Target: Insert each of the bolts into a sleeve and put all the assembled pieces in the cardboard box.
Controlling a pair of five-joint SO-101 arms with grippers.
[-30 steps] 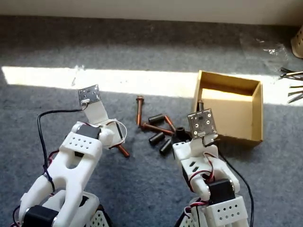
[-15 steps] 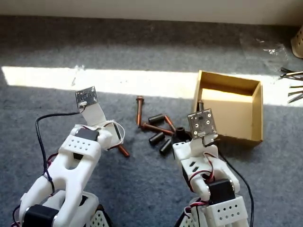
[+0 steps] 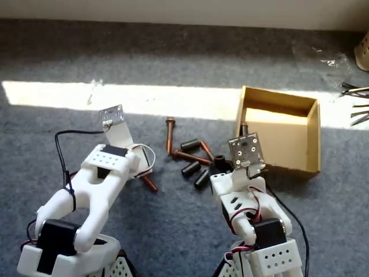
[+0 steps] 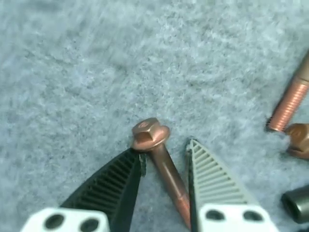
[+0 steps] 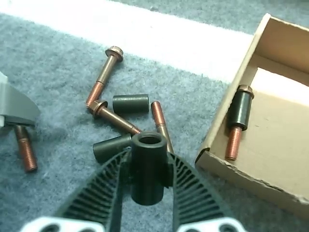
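**One piece boxed, four pairs waiting**

One assembled piece point(image 5: 240, 116) is lying inside the box point(image 3: 279, 95), against the wall nearest the loose parts. Its long axis is running along that wall, with the thread end showing below its sleeve.

Four bolts and four sleeves are sitting outside the box, so most of the task looks undone.

The right gripper point(image 5: 148, 153) is clamping one sleeve point(image 5: 148, 174) just outside the box's near corner. It is standing upright, bore facing up, apparently ready for a bolt.

The left gripper point(image 4: 166, 149) is spread open around a bolt point(image 4: 164, 169), the loose part farthest from the box. That bolt is lying flat on the carpet, with its head poking past the fingertips and its shank running back between the jaws. One jaw is sitting against it and the other just beside it, so no grip looks made yet.
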